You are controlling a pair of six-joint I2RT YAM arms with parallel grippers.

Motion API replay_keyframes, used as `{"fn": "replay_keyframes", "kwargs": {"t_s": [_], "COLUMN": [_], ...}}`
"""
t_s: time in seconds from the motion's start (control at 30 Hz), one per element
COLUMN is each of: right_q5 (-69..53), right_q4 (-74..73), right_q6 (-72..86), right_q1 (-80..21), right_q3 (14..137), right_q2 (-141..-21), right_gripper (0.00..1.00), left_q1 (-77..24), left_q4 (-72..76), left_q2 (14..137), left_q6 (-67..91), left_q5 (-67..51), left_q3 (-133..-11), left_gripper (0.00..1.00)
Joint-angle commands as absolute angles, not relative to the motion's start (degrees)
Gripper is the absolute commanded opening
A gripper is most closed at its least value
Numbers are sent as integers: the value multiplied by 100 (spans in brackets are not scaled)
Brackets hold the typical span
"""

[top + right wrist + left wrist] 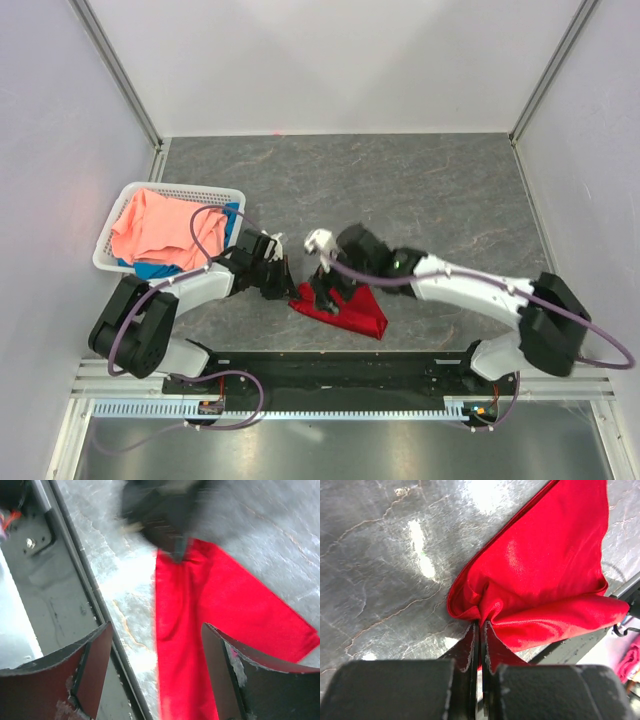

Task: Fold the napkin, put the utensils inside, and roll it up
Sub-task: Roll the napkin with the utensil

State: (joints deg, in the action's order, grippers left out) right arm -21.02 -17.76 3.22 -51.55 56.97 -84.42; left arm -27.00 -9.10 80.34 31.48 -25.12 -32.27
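A white basket (185,188) sits on the grey table (420,180). In it a pink cloth (160,225) lies bunched on top of a blue cloth (155,270), which shows at the basket's near edge and at its right corner. The red napkin (345,310) is outside the basket, lying on the table to the basket's right and nearer the arm bases, folded into a rough triangle. The left arm (190,290) stretches low over the table from just below the basket toward the napkin's nearest corner. The left gripper (283,282) has its fingers (470,652) pressed together on a gathered pinch of the napkin (545,575), and the cloth fans out beyond them in soft folds. The right arm (470,285) reaches in from the side of the napkin away from the basket, its wrist bent down over the cloth. The right gripper (157,630) points down with its fingers (92,665) spread wide apart. The napkin (200,615) runs across the table beneath the gap between them, and the left gripper shows as a dark blur at the cloth's far end.
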Motion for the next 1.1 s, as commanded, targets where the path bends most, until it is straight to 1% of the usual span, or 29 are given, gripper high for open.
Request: {"fn": "replay_keyframes", "kwargs": {"t_s": [0.0,0.07,0.1,0.2,0.4,0.53,0.6,0.63,0.7,0.73,0.8,0.83,0.87,0.93,0.97,1.0,1.03,1.07], "right_q5": [964,1613,1791,2170,2706,2611,2514,2427,2312,2059,1777,1445,1215,749,225,20,-261,-664], "right_q4": [-881,-730,-642,-598,-501,-519,-527,-527,-562,-571,-571,-571,-554,-527,-510,-510,-510,-510], "right_q6": [237,176,150,53,-255,-395,-439,-439,-405,-378,-352,-343,-334,-317,-299,-281,-203,-167], "right_q1": [-6684,-7047,-7319,-7636,-7752,-7761,-7743,-7726,-7638,-7577,-7393,-7322,-7252,-7032,-6866,-6769,-6681,-6514], "right_q3": [4844,4632,4597,4640,4737,4799,4799,4799,4781,4764,4703,4685,4658,4606,4588,4562,4553,4535], "right_q2": [-7937,-7997,-8059,-8445,-8929,-9193,-9263,-9325,-9369,-9369,-9343,-9308,-9290,-9238,-9237,-9229,-9246,-9246], "right_gripper": [81,82,82,82,82,80,74,69,61,55,50,46,43,38,36,35,33,31], "left_q1": [-2602,-2558,-2549,-2549,-2531,-2531,-2531,-2531,-2540,-2531,-2540,-2531,-2531,-2531,-2531,-2523,-2514,-2488], "left_q4": [-1538,-1617,-1635,-1766,-1907,-1951,-1960,-1969,-1986,-1978,-1986,-1978,-1978,-1986,-1978,-1978,-1986,-1995], "left_q2": [8226,8253,8253,8288,8253,8253,8235,8235,8235,8227,8200,8157,8130,8069,7964,7885,7814,7657], "left_q6": [3173,3155,3120,3024,2953,2936,2927,2909,2865,2848,2778,2760,2742,2742,2760,2795,2847,2874], "left_q5": [-2794,-2891,-2935,-2953,-2936,-2936,-2953,-2971,-3006,-3041,-3076,-3111,-3094,-3041,-2989,-2875,-2813,-2752], "left_q3": [-3568,-3612,-3665,-3744,-3735,-3735,-3744,-3744,-3753,-3744,-3744,-3753,-3762,-3779,-3788,-3779,-3762,-3744], "left_gripper": [2,2,2,2,2,2,2,2,2,2,2,2,5,17,30,37,49,54]}}
